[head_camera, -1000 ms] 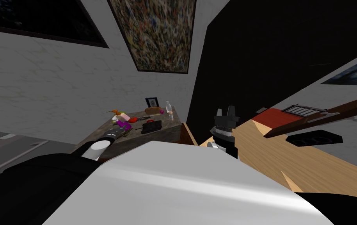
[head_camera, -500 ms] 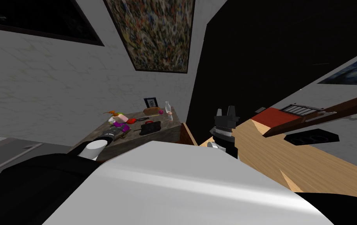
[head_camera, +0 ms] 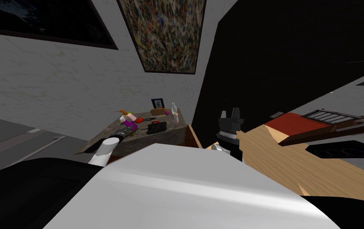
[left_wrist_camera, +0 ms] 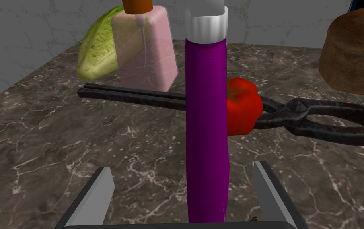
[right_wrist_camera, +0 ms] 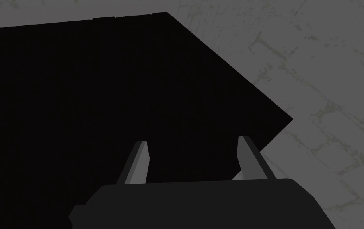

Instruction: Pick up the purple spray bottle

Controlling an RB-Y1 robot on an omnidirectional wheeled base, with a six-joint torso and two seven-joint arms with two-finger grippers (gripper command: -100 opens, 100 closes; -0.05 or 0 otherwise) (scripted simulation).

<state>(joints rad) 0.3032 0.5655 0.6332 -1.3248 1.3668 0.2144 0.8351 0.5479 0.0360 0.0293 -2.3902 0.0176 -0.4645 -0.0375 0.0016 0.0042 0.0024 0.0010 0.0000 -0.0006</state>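
Observation:
The purple spray bottle (left_wrist_camera: 206, 127) stands upright on the dark marble table (left_wrist_camera: 57, 131), with a white collar at its top. My left gripper (left_wrist_camera: 183, 181) is open, and the bottle's body rises between its two fingers without touching either. In the head view the left arm reaches over the table to the purple bottle (head_camera: 128, 124), where its gripper (head_camera: 126, 129) sits. My right gripper (right_wrist_camera: 193, 153) is open and holds nothing; in the head view that same gripper (head_camera: 230, 115) is raised beside my chest, away from the table.
Behind the bottle lie dark pliers (left_wrist_camera: 308, 117), a red tomato (left_wrist_camera: 242, 109), a pink soap dispenser (left_wrist_camera: 147, 51), a green leafy vegetable (left_wrist_camera: 95, 53) and a brown loaf (left_wrist_camera: 354, 51). A black box (head_camera: 157, 126) and a clear bottle (head_camera: 174, 109) stand farther along the table.
My head camera has shifted, so the table sits a little to the right and higher. My left arm has stayed over the table at the purple bottle.

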